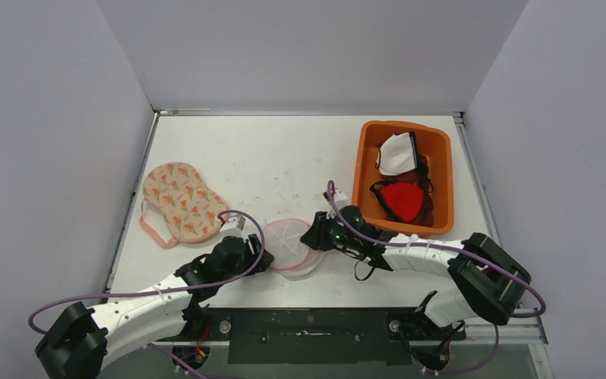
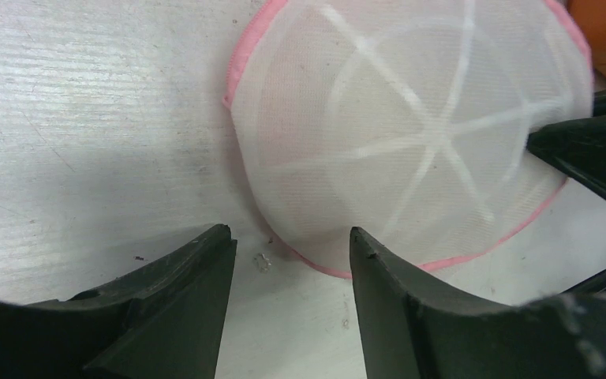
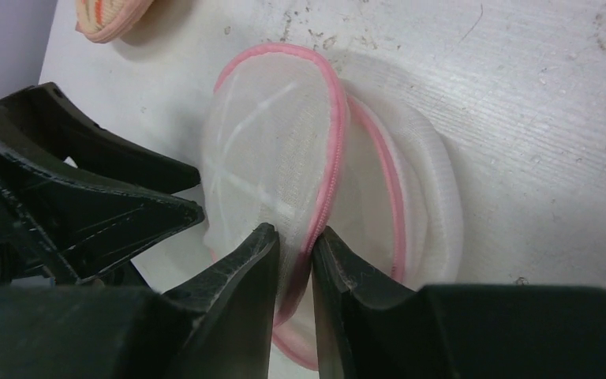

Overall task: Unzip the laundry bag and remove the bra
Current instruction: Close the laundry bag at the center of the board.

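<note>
The laundry bag (image 1: 290, 245) is a round white mesh case with pink zip trim, lying open like a clamshell near the table's front. My right gripper (image 3: 293, 237) is shut on the pink-edged rim of its raised upper half (image 3: 276, 158); the lower half (image 3: 418, 181) lies flat. My left gripper (image 2: 292, 241) is open and empty, just short of the bag's near edge (image 2: 410, 142). A peach patterned bra (image 1: 180, 201) lies on the table to the left. In the top view the right gripper (image 1: 316, 234) and the left gripper (image 1: 262, 254) flank the bag.
An orange bin (image 1: 367, 158) at the back right holds a white bra (image 1: 397, 154) and a red and black bra (image 1: 402, 200). Grey walls enclose the table on three sides.
</note>
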{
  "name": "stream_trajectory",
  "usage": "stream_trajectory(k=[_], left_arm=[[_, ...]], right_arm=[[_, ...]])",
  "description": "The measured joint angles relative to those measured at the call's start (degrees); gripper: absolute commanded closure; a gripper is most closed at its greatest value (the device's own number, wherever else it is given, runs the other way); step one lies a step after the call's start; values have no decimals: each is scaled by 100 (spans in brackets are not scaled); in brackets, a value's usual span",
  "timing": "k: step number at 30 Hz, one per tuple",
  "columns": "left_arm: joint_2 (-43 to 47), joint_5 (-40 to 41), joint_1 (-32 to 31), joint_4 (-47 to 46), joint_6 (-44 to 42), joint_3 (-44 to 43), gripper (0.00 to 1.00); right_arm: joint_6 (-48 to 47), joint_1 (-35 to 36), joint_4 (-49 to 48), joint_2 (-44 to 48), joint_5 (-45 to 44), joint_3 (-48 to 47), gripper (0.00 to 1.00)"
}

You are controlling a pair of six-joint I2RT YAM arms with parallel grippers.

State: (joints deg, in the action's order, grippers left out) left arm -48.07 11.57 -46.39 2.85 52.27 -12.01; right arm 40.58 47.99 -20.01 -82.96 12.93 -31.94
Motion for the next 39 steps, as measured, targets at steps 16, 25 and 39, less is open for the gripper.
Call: stream_trajectory(k=[16, 25, 39], left_arm=[[0, 142, 7, 275, 2, -66, 35], [7, 195, 11, 387, -42, -177, 30], [133, 203, 52, 481, -44, -249, 30]], right_arm=[[-79, 0, 343, 1464, -588, 678, 95], [20, -28, 520, 2070, -1504, 1217, 95], [0, -68, 623, 3582, -1209, 1412, 95]])
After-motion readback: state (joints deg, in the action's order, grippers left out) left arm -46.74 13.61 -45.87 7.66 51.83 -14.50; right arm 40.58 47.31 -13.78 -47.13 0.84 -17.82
